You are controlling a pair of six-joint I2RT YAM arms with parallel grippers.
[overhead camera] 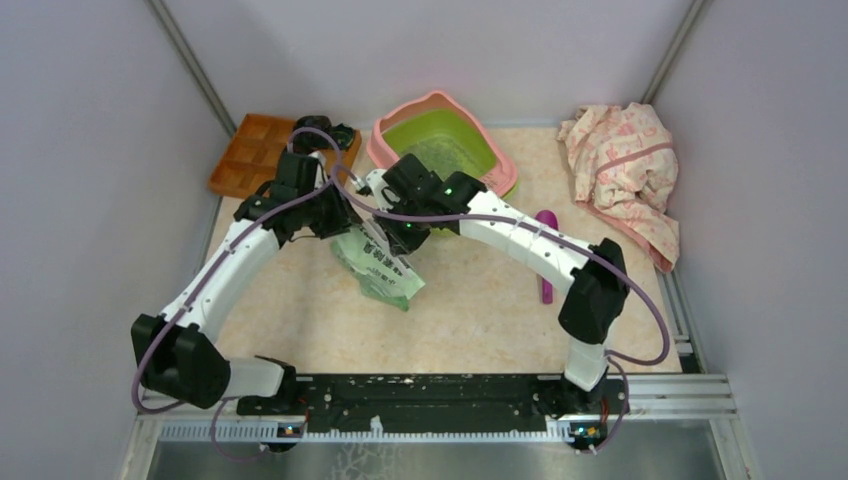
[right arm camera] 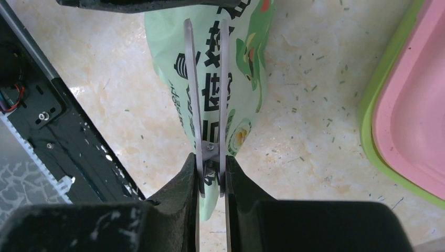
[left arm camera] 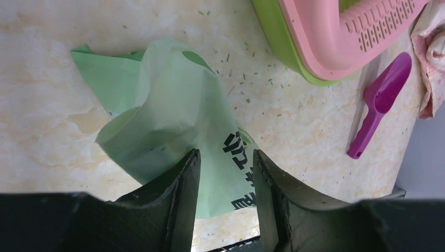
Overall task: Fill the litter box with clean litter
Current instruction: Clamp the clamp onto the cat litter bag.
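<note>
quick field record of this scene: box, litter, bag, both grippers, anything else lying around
litter box: far centre, lime basin, pink rim
litter: thin speckled patch in basin, stray granules on table
bag: pale green, printed, in front of box
left gripper: closing on bag
right gripper: shut on scissors, blades over bag
scoop: purple, on table right of bag
cloth: far right
wooden tray: far left
</note>
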